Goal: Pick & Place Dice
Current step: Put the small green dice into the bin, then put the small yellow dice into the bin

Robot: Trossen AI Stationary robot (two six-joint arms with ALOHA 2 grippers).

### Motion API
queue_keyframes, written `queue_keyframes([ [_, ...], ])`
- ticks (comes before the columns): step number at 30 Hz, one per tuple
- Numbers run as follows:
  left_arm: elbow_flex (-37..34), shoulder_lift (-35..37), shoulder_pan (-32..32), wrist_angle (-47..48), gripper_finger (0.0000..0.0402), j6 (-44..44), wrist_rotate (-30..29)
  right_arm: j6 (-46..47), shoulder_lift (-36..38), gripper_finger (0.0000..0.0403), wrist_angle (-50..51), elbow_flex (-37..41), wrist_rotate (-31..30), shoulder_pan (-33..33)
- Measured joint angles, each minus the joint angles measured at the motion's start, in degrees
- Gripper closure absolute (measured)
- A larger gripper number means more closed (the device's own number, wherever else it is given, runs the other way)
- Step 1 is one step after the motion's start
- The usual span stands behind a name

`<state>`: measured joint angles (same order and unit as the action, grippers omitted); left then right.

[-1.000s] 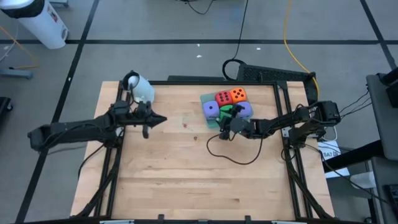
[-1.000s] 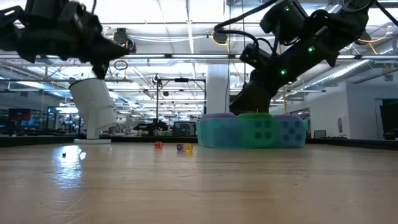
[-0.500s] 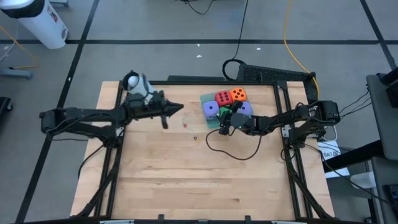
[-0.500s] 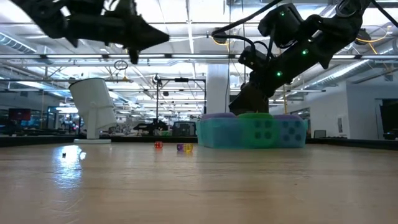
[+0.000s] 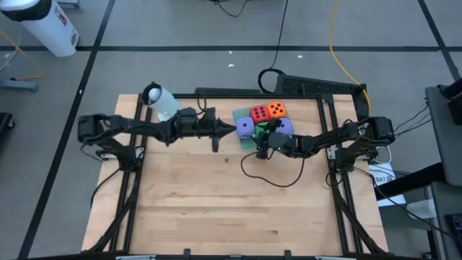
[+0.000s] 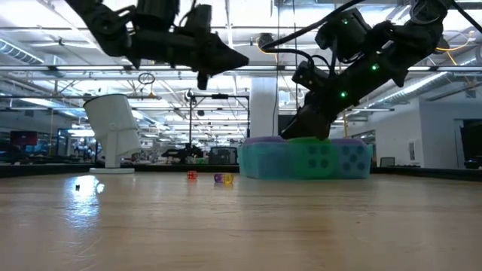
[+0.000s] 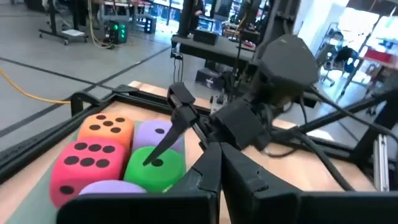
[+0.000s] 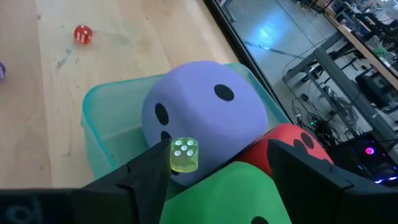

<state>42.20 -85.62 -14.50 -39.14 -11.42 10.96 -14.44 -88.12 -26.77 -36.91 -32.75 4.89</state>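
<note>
Five soft dice sit packed in a translucent green tray [image 5: 237,114] near the middle of the table's far half: red [image 5: 258,113], orange [image 5: 276,110], two purple [image 5: 245,127] [image 5: 284,127] and green [image 5: 266,131]. My right gripper [image 5: 261,139] slants down over the green die [image 8: 217,196], fingers apart, the die below and between them. A tiny yellow-green die [image 8: 184,154] shows against the purple die [image 8: 199,112], right at one fingertip. My left gripper [image 5: 232,128] hangs level above the table, shut and empty, pointing at the tray's left side. My right gripper comes at the green die slanting down from the table's right. In the left wrist view one fingertip [image 7: 149,160] lies over the die's face [image 7: 163,174]. Whether the fingers touch the green die or the tiny die, I cannot tell.
A white cylinder-shaped device [image 5: 160,101] stands at the far left corner. Tiny dice lie on the bare wood left of the tray, a red one [image 5: 214,145] among them. A black cable loop [image 5: 267,177] trails from my right arm over the table's middle.
My left gripper has travelled toward the table's right edge, from near the white device to just beside the tray, staying shut, level and high above the wood. The dice and tray have not moved.
</note>
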Motion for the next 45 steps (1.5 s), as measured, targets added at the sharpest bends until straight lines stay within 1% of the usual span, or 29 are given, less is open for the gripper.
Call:
queue_keyframes([
  [3,2.3,-3.7,0.0,-1.5,0.0388,-2.7,-0.3,-1.0,0.0,0.0151,0.0,0.1,0.0,0.0],
  [7,5.6,-8.2,0.0,-1.5,0.0398,-4.5,-0.5,-2.2,0.0,0.0151,0.0,0.1,0.0,-0.1],
  [12,9.4,-13.8,0.0,-1.4,0.0392,-7.3,-0.4,-2.8,0.0,0.0151,0.0,0.1,0.0,-0.1],
  [17,11.3,-18.0,0.3,-0.9,0.0397,-8.9,3.9,-4.4,0.0,0.0151,0.0,0.1,0.0,-0.1],
  [21,11.7,-19.8,0.6,0.5,0.0395,-9.7,4.0,-5.6,0.0,0.0151,-0.1,0.1,0.0,-0.1],
  [25,11.9,-22.2,1.5,0.0,0.0398,-9.8,1.1,-6.2,0.0,0.0151,-0.9,0.1,0.3,-0.2],
  [26,12.3,-22.7,1.7,0.3,0.0396,-9.9,0.5,-6.3,0.0,0.0151,-1.3,0.1,1.3,-0.2],
  [29,14.5,-24.9,2.4,0.7,0.0398,-8.8,-1.8,-6.4,0.0,0.0151,-3.9,0.1,3.4,-0.3],
  [33,17.6,-27.1,2.6,4.0,0.0396,-7.2,-2.7,-7.5,-0.1,0.0151,-4.7,0.2,4.4,-0.8],
  [36,19.0,-27.5,2.6,7.3,0.0394,-6.1,-3.6,-8.3,-0.1,0.0151,-4.2,0.2,4.4,-0.9],
  [39,19.2,-27.5,2.3,8.9,0.0399,-5.0,-4.8,-8.8,-0.1,0.0151,-4.3,0.2,4.4,-0.9],
  [42,19.2,-27.6,1.4,10.9,0.0395,-4.9,-6.1,-8.8,-0.1,0.0151,-4.4,0.2,4.4,-0.9],
  [45,19.1,-27.8,0.5,12.4,0.0396,-4.1,-5.7,-8.6,0.0,0.0151,-4.8,0.1,4.2,-0.9],
])
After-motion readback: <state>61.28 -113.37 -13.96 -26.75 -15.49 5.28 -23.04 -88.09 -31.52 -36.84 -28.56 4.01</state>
